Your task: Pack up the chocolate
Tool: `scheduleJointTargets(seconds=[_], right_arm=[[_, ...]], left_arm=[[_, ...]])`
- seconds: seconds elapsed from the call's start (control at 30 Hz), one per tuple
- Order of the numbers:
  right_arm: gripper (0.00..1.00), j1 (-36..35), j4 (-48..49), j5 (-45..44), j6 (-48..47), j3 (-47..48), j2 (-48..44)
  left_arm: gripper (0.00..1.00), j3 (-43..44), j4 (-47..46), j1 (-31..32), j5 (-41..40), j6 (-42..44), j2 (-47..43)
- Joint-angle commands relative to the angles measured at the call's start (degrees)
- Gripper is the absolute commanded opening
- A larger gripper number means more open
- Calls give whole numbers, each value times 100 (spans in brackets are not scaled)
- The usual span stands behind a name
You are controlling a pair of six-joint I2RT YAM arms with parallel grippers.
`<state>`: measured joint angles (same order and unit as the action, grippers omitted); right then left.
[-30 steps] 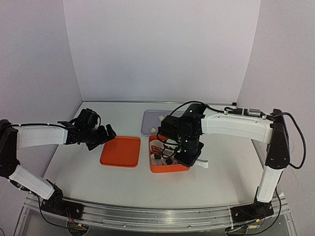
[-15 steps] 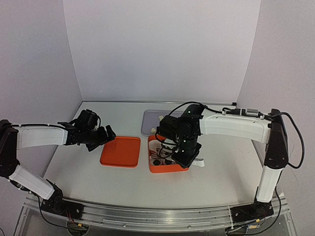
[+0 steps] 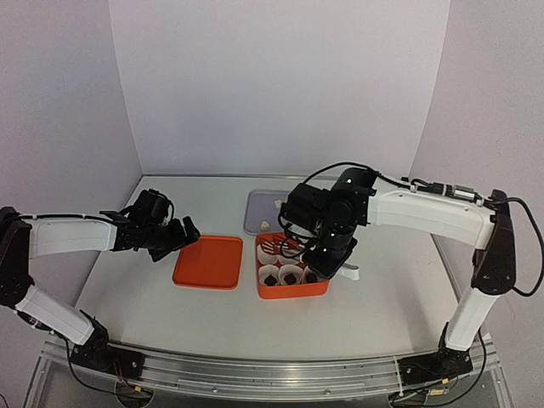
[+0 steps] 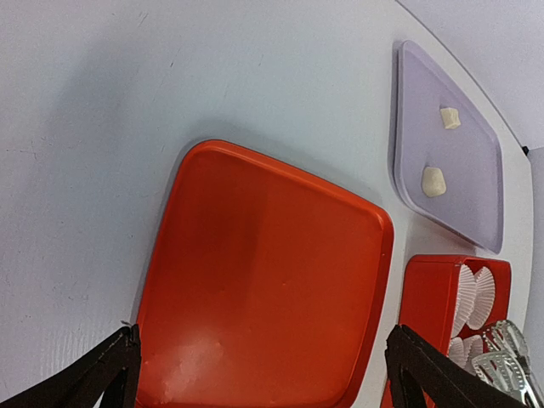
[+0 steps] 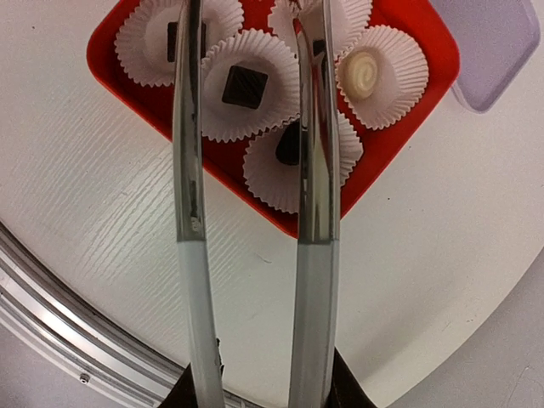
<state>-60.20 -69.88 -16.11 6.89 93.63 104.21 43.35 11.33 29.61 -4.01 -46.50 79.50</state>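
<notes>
Right gripper (image 5: 259, 393) pinches the tongs (image 5: 313, 212), tips empty; we lift clear of the cups (image 5: 229, 127) to straddle a cream chocolate (image 4: 433, 181) squarely (soft squeeze). Left gripper (image 4: 262, 357) spread wide.

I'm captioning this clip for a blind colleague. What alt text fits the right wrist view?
Metal tongs, held in the right claw, reach over a red box of white pleated paper cups. Three cups show dark chocolates, one a cream swirled chocolate; a lavender tray corner shows at upper right.
</notes>
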Motion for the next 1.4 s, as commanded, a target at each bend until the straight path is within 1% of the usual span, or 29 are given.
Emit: scheduleJointTargets(seconds=[0.0,0.17,0.3,0.4,0.53,0.6,0.7,0.83,1.1,1.23,1.37], right_arm=[[31,-32,140,-331,346,1,-710],[32,-24,279,-843,534,-47,-882],[35,181,430,-1214,283,145,-710],[36,599,566,-1090,-20,527,-305],[37,1351,686,-754,-551,1319,445],[38,1531,694,-691,-932,1714,829],[39,1721,699,-718,-1272,2319,1460],[40,1960,698,-591,-1421,3063,2233],[41,2189,697,-593,-1700,4412,3634],[41,2308,699,-531,-1703,4760,3993],[41,2354,700,-514,-1745,4820,4202]], left_arm=[[100,113,-108,-19,32,20,-110],[100,160,-95,-18,68,29,-86],[100,130,-67,-18,83,70,-117],[100,122,-53,-21,85,112,-115],[100,157,-97,-22,122,147,-64],[100,177,-121,-22,158,145,-17],[100,198,-120,-24,192,126,59],[100,278,-48,-25,178,147,223],[100,579,3,-25,223,298,574],[100,668,1,-25,224,349,736],[100,777,36,-25,217,417,918]])
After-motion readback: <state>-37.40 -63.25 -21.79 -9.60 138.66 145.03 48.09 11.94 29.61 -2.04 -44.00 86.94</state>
